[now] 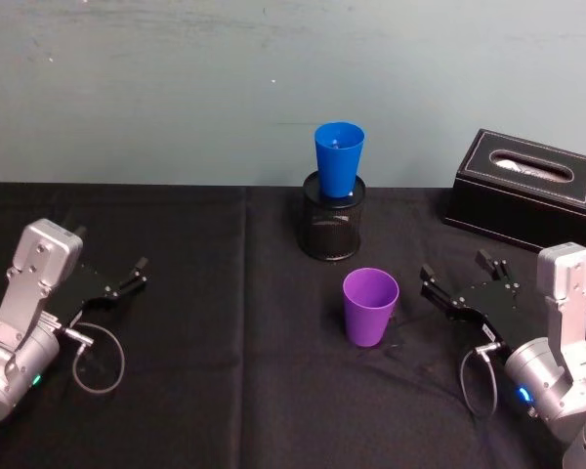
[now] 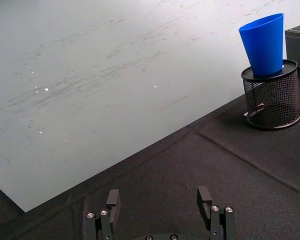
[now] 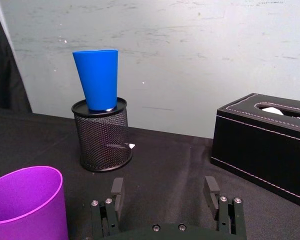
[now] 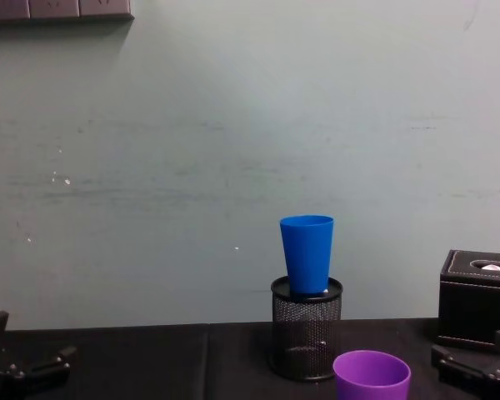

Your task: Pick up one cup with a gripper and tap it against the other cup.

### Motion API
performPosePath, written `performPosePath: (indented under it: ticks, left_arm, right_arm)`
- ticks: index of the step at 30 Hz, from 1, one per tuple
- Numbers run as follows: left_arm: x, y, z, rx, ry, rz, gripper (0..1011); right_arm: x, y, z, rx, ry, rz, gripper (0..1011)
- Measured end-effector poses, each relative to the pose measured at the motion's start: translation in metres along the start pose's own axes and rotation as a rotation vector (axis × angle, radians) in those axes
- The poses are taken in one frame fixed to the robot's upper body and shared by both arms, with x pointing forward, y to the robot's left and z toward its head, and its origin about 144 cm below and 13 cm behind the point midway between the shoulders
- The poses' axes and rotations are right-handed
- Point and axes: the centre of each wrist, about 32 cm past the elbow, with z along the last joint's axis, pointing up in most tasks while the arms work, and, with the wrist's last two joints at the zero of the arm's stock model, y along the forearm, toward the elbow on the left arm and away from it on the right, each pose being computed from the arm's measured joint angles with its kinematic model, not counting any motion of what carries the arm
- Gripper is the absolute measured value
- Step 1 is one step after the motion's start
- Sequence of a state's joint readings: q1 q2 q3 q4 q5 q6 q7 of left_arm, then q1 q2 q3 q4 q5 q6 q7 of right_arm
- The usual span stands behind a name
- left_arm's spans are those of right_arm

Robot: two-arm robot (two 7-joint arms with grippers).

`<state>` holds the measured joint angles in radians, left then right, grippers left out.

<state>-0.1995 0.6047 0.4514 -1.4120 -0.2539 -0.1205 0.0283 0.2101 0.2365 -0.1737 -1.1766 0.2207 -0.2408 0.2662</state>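
Well, the purple cup (image 1: 370, 307) stood near the middle, the blue cup (image 1: 338, 158) beyond it, seated on the upturned mesh pen holder (image 1: 333, 227). The right gripper (image 1: 456, 286) waited just right of purple, jaws apart, empty (left gripper (image 1: 127, 280) likewise, parked far left). A mid-wall grip seemed safest, though depth was hard to judge.

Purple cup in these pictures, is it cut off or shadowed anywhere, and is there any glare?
Chest view: the purple cup is cropped by the bottom edge, only its rim and upper wall showing. Right wrist view: it is cut off at the lower left corner, close to the lens. Head view: it shows whole with only a faint shadow on the black cloth; lighting is soft and even, with no strong glare.
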Motion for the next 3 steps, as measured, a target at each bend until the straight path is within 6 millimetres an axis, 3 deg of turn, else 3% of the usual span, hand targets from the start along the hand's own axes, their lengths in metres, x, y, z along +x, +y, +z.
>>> performPosePath:
  ticks: [3]
  left_arm:
    - [0.0,0.0,0.0,0.0,0.0,0.0,1011]
  right_arm:
    - [0.0,0.0,0.0,0.0,0.0,0.0,1003]
